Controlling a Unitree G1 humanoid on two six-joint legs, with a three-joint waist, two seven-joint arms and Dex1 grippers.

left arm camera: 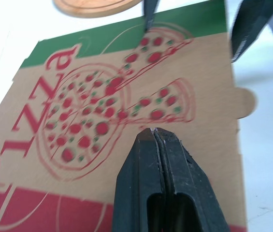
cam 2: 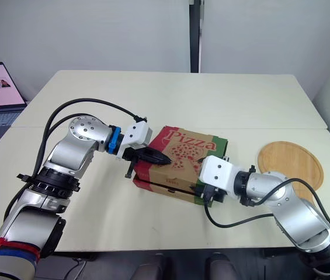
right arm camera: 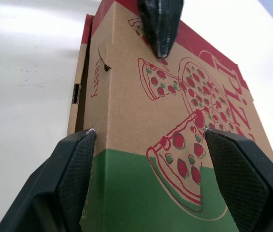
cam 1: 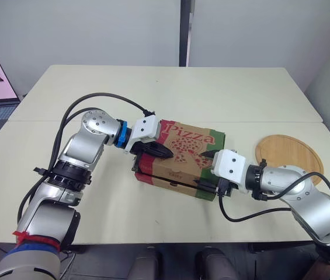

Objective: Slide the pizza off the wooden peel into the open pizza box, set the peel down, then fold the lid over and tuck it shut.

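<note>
- Looking from the head: pizza box (cam 1: 170, 174) has its lid (cam 1: 189, 143) folded down, wooden peel (cam 1: 287, 153) empty beside it; tucking likely remains.
- Left wrist: left gripper (left arm camera: 154, 133) pinched together on the lid.
- Right wrist: right gripper (right arm camera: 149, 134) wide, empty, straddling the box's green end.

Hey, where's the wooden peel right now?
In the eye views, the wooden peel lies flat on the table at the robot's right, just right of the pizza box.
</note>
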